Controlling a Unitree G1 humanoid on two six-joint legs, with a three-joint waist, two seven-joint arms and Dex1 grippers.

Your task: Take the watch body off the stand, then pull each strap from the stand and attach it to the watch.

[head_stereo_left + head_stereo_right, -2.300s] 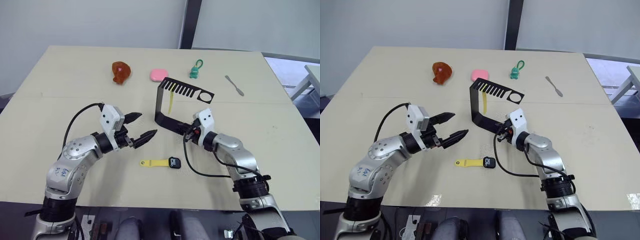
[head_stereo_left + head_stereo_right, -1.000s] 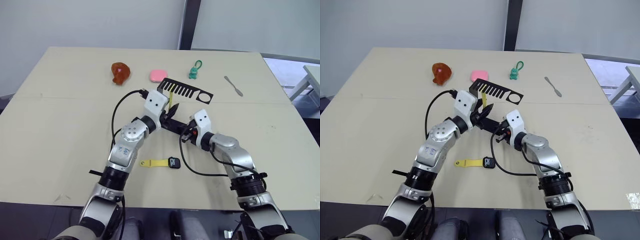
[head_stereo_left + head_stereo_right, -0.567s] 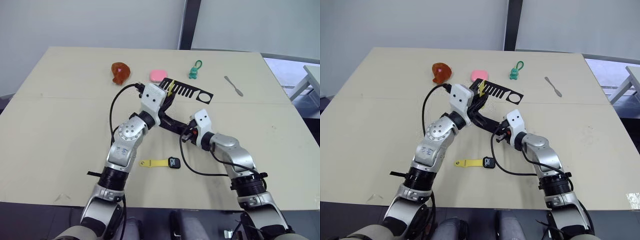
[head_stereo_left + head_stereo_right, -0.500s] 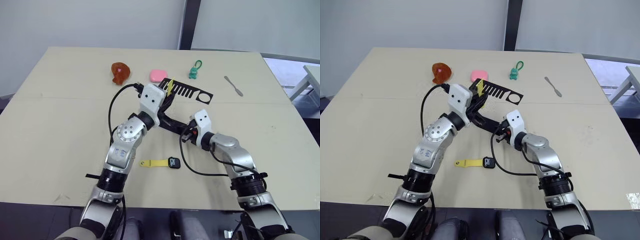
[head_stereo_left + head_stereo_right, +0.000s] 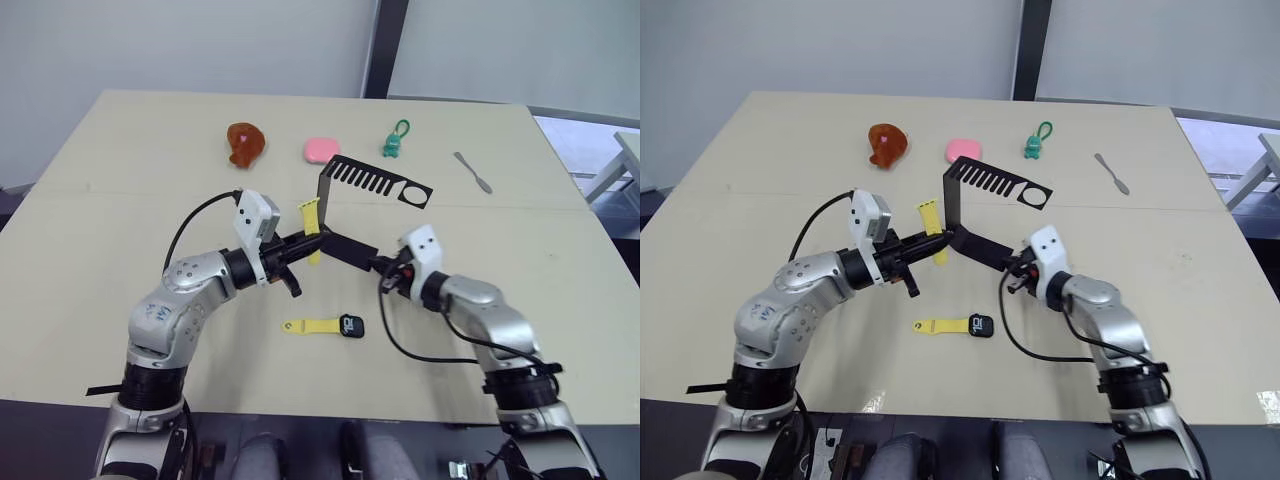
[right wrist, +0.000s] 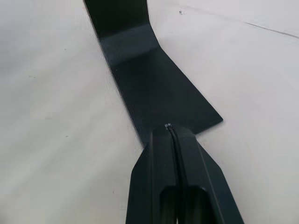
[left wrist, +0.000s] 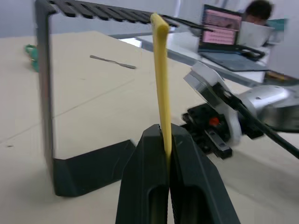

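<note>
1. The watch body [image 5: 347, 326] is lying flat on the table [image 5: 120, 200], near side, a bit in front of the stand and between the two arms. One yellow strap [image 5: 309, 326] is already hooked onto its left side and points left.
2. The second strap [image 5: 310, 217] is off the stand, pinched by the left gripper [image 7: 164, 140]. Its fingers are squeezed together near the middle, so the strap sticks up just left of the stand's upright.
3. The stand [image 5: 328, 200] sits mid-table, foot flat, with the slotted comb arm reaching out to the right and ending in the round hole.
4. The right gripper [image 6: 171, 128] has its fingers pressed together right at the near-right edge of the stand's foot. Looks like it's moving away from that edge.
5. Further out on the far side of the table: a brown lumpy thing [image 5: 245, 143] on the left, a pink pad [image 5: 320, 149] next to it, the green keyring figure [image 5: 393, 141] behind the stand, and a grey spatula [image 5: 470, 171] off to the far right.
</note>
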